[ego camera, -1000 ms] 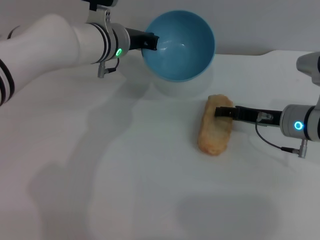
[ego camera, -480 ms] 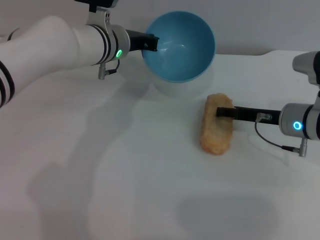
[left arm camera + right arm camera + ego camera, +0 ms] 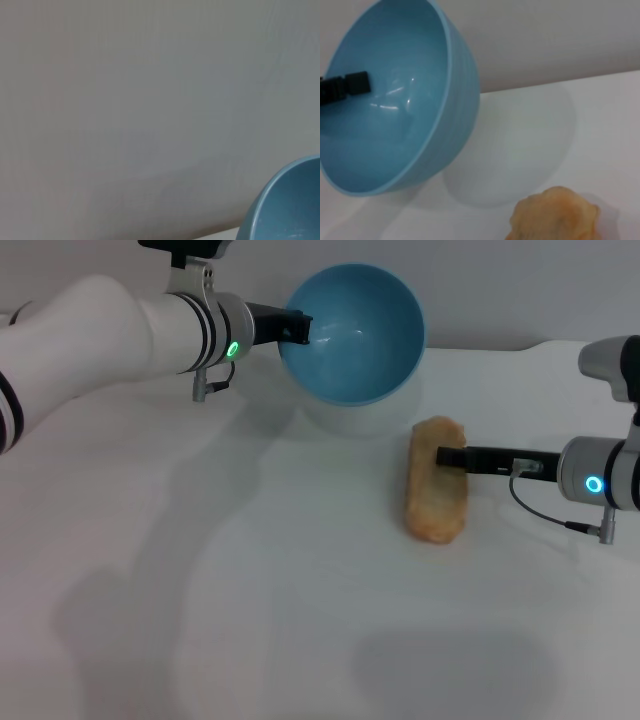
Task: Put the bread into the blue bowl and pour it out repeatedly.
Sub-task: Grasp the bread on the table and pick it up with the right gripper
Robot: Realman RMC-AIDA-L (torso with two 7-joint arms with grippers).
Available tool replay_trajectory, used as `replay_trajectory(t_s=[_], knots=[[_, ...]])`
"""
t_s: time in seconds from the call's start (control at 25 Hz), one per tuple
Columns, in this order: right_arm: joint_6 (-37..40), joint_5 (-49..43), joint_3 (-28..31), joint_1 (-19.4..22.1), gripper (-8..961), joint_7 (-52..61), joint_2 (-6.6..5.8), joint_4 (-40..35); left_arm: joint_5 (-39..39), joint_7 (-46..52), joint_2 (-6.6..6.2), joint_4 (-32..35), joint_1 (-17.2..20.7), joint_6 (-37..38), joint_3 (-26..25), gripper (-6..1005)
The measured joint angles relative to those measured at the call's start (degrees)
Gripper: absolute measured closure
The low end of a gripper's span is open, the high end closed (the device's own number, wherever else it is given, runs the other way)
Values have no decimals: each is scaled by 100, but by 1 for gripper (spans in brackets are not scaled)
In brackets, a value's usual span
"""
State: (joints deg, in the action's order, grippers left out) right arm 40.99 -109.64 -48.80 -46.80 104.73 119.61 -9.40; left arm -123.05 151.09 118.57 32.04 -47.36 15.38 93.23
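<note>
Here, the left gripper (image 3: 297, 328) is pinching the rim of the one blue bowl (image 3: 352, 335), holding it tilted above the white table (image 3: 250, 590). The right gripper (image 3: 450, 456) is closing on the single bread (image 3: 436, 494), which is lying near open tabletop.

No text, label or number seems readable on anything here.

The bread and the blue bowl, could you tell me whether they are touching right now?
Apart. In the head view the bread lies flat on the table, while the blue bowl is held tilted by the left gripper, with bare table between them.
</note>
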Motion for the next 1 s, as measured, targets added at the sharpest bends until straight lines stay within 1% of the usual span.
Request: replay_trajectory(t_s=[0.2, 0.36, 0.56, 0.68, 0.76, 0.8, 0.88, 0.92, 1.0], knots=[[101, 106, -39, 6, 599, -164, -30, -31, 0, 0, -2, -4, 2, -2, 0, 1000], [419, 107, -42, 106, 622, -183, -45, -189, 0, 0, -2, -6, 2, -2, 0, 1000], [449, 107, -31, 165, 786, -150, -79, -195, 8, 0, 3, -5, -5, -2, 0, 1000], [564, 107, -35, 214, 807, -144, -79, -209, 9, 0, 4, -5, -4, -2, 0, 1000], [762, 107, -36, 253, 821, -141, -80, -251, 10, 0, 4, -5, -1, 6, 0, 1000], [1079, 96, -38, 313, 828, -132, -93, -344, 13, 0, 5, -5, 1, 18, 0, 1000], [1414, 50, -43, 416, 870, -73, -116, -541, 18, 0, 5, -5, 1, 49, 0, 1000], [1414, 50, -43, 416, 873, -73, -116, -541, 18, 0, 3, -8, 1, 66, 0, 1000], [1805, -95, -75, 581, 880, 102, -125, -907, 18, 0, -6, -67, -22, 153, -1, 1000]])
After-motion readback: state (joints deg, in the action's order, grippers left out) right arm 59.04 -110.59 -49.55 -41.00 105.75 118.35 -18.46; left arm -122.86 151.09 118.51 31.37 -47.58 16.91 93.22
